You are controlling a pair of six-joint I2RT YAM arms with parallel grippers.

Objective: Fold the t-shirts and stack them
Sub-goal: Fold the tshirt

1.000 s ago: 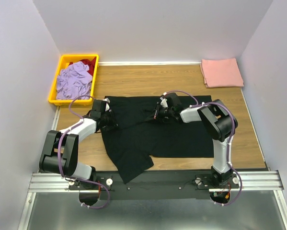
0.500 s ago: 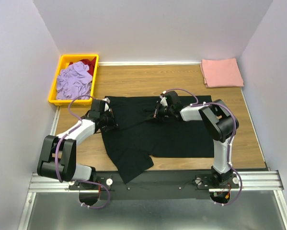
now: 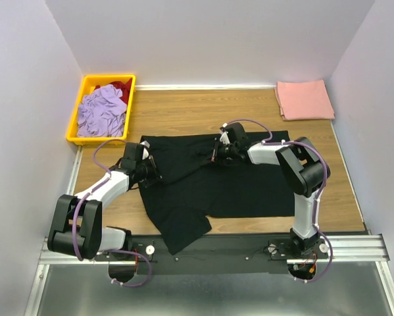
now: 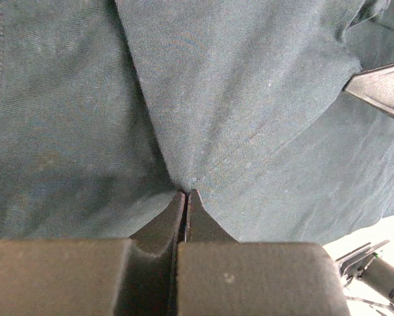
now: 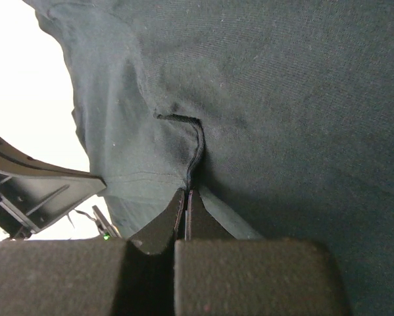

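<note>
The black t-shirt (image 3: 236, 181) lies spread across the middle of the table, one part hanging over the near edge. My left gripper (image 3: 150, 172) is shut on the black t-shirt's cloth at its left side; in the left wrist view (image 4: 186, 192) a pinch of fabric runs into the closed tips. My right gripper (image 3: 214, 153) is shut on the black t-shirt's cloth near its top middle; in the right wrist view (image 5: 185, 191) a seam (image 5: 195, 148) runs into the closed tips. The salmon-pink t-shirt (image 3: 304, 99) lies folded at the back right.
A yellow bin (image 3: 83, 87) at the back left holds a lavender garment (image 3: 101, 110) and a red garment (image 3: 121, 86). Grey walls close in the table at the back and both sides.
My left gripper has pulled its pinch of cloth slightly toward the near side. The shirt's top left corner has shifted left. My right gripper has stayed about where it was.
</note>
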